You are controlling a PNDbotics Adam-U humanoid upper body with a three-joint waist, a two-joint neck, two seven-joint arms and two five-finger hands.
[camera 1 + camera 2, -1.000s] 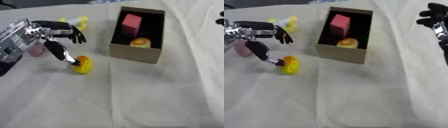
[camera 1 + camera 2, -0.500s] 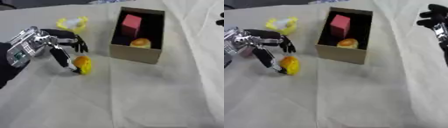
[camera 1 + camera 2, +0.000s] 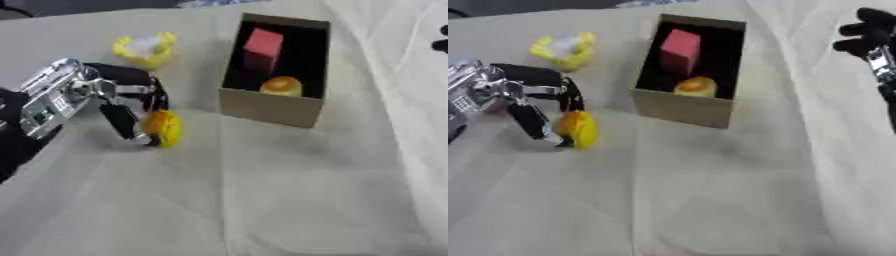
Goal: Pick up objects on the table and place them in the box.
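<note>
Yellow rounded object (image 3: 163,128) pinched by left robot hand (image 3: 118,100) on creased cloth (image 3: 262,190), cardboard box (image 3: 273,105) beside.

Soft, even, shadow-light brightness over pale cloth (image 3: 289,190); overall blur, strongest at the edges.

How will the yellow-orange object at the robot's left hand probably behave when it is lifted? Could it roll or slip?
The yellow-orange object looks rounded and smooth, so it may roll if released. Only the left hand's fingers and thumb pinch its side, so it could slip or turn. It seems small, probably light.
</note>
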